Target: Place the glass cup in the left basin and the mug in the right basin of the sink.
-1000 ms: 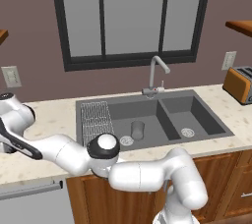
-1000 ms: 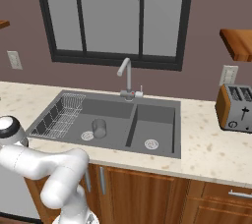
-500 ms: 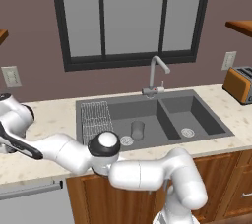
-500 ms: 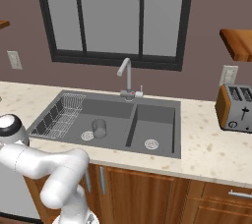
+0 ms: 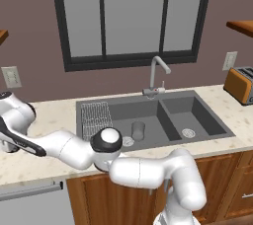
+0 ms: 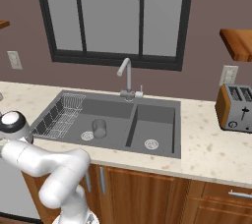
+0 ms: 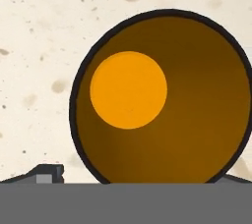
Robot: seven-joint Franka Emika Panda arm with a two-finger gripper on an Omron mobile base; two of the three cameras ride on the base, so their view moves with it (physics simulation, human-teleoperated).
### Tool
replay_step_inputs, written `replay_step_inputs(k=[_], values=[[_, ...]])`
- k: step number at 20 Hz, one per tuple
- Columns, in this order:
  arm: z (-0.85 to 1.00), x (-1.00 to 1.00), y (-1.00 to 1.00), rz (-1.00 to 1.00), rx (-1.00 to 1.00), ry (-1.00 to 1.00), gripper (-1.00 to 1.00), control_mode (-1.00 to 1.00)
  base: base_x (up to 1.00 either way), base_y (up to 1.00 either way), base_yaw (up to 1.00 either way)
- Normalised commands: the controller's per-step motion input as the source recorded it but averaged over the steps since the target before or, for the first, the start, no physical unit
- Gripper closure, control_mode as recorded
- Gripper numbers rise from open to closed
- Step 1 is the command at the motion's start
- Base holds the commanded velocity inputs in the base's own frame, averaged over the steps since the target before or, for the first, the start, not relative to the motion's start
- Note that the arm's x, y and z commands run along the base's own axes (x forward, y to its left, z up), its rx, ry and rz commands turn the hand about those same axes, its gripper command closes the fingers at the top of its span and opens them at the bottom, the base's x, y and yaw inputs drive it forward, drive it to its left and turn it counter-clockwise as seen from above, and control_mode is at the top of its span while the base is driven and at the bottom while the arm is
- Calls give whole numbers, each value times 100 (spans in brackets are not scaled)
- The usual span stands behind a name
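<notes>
Mug sits on the speckled counter directly under our gripper, and we look straight down into it: a black rim around an orange-yellow inside, with nothing in it. One dark fingertip shows just left of the mug's wall and the other at the right, so the jaws stand wide apart on either side of the mug, clamped on nothing. We cannot tell whether the tips touch the wall.

In the base views our arm reaches far left over the counter, left of the sink.

Glass cup stands upright in the left basin, near its round drain and just right of the wire rack. From the right base view the cup is see-through and looks empty. The rack holds nothing that we can make out.

Right basin holds only its own drain. The faucet rises behind the divider between the basins. A toaster stands on the counter far right of the sink.
</notes>
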Motion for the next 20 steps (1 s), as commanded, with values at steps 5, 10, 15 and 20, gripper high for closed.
replay_step_inputs(k=[5,10,15,20], values=[[-7,6,7,11,-2,0,-100,-100,0,0,0],[-12,0,17,15,0,4,100,-100,0,0,0],[-15,0,5,17,0,6,100,-100,0,0,0],[-15,2,0,17,0,5,100,-100,0,0,0]])
